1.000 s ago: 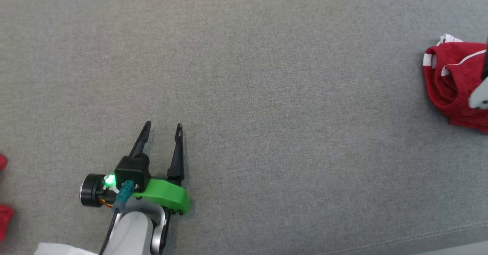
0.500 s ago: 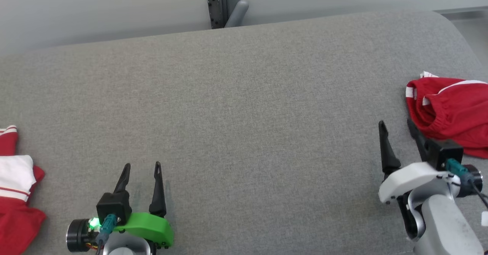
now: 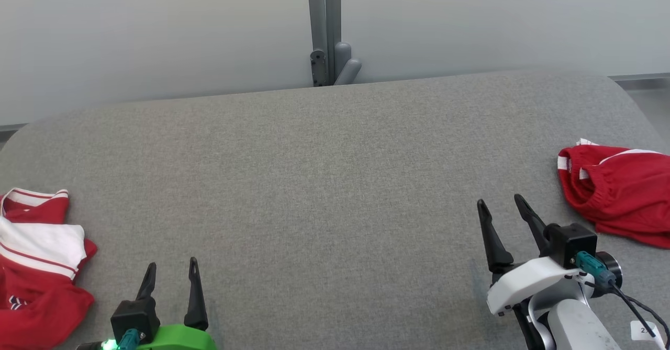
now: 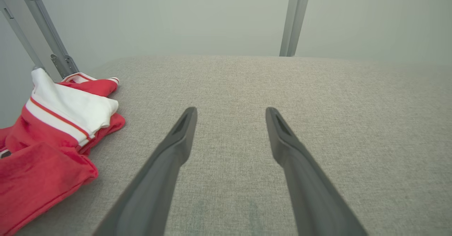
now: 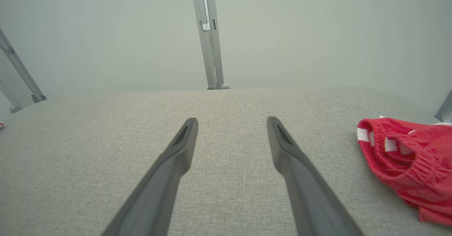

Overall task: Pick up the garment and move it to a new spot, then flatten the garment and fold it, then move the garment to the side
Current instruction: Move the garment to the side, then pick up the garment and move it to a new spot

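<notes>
Head camera tilted up since second ago: whole scene shifted, not things. Right pincer drawn back off crumpled red garment, now near, apart. Left pincer over bare desk. Both spread wide, empty. Garment at desk's right edge, waistband facing left; long axis probably left-right, frame crops it. Pick-up looks still ahead.

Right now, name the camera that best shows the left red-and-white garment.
Left wrist view: the red-and-white garment lies large, stripes clear. Head view crops it small at its edge; right wrist view, a red speck.
</notes>
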Motion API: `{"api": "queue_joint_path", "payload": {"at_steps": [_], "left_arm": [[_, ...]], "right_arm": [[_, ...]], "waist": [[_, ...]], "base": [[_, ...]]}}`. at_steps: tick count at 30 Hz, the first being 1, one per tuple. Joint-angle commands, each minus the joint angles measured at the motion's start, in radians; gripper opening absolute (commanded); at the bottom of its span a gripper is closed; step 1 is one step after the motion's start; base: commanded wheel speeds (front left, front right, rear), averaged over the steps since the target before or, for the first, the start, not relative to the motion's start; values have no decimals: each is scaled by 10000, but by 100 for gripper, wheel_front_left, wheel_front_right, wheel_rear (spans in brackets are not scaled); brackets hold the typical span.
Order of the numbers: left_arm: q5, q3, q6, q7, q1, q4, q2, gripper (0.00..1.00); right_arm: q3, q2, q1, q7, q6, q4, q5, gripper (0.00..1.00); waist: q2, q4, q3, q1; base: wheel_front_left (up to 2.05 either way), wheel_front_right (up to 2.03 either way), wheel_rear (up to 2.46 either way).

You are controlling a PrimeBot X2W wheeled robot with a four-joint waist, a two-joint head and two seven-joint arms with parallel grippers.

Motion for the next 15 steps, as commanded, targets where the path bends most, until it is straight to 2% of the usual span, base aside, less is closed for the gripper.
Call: {"api": "queue_joint_path", "payload": {"at_steps": [1, 10, 15], "left_arm": [[87, 43, -17, 0, 168, -49, 33, 100], [98, 39, -6, 0, 260, -150, 35, 100], [12, 7, 81, 0, 203, -113, 37, 100]], "right_arm": [[-15, 23, 145, -26, -14, -91, 52, 100], [41, 123, 313, -27, -14, -215, 77, 100], [62, 133, 310, -27, -14, -268, 76, 100]], "waist": [[1, -18, -70, 0], [1, -37, -1, 0], [1, 184, 113, 0]], "base": [[0, 0, 0], [0, 0, 0], [0, 0, 0]]}}
